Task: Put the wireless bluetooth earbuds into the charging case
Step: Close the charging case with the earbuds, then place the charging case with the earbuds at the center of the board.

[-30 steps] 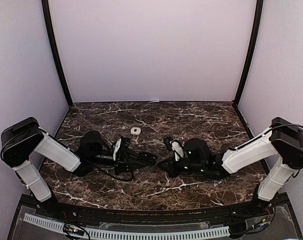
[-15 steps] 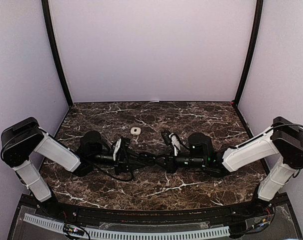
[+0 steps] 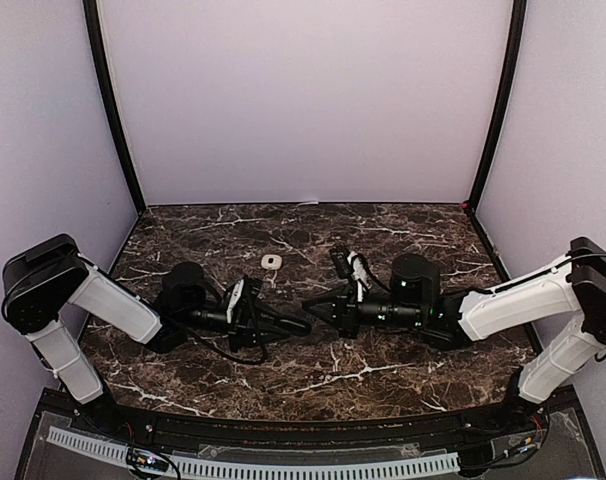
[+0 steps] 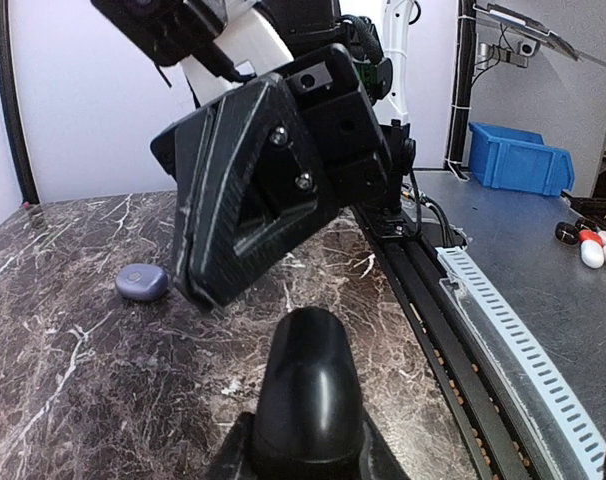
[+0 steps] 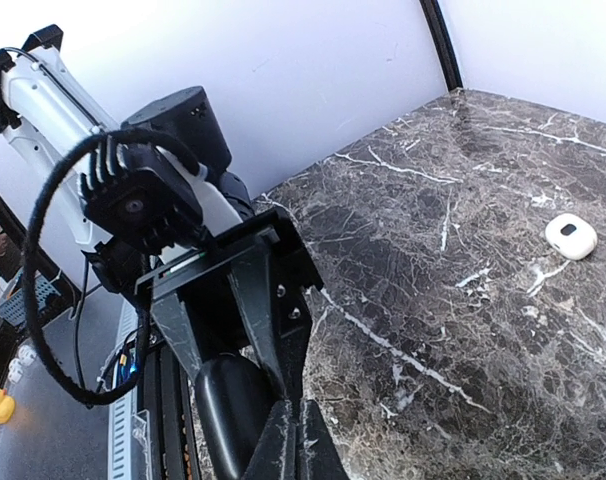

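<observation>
My left gripper is shut on a glossy black oval charging case, which sticks out past its jaws. The case also shows in the right wrist view, held between the left gripper's fingers. My right gripper is shut with nothing in it, and its tip is close to the left gripper's tip at the middle of the table. A small white oval case lies on the marble behind both grippers. No earbuds show on the table.
The dark marble table is walled at the back and on both sides. A slotted cable rail runs along its near edge. Beyond it stand a blue bin and some small white and dark items on a grey bench.
The right arm has stretched out and swung its wrist towards the back right. Its shut gripper now points left at the left gripper's tip. The left arm has hardly moved.
</observation>
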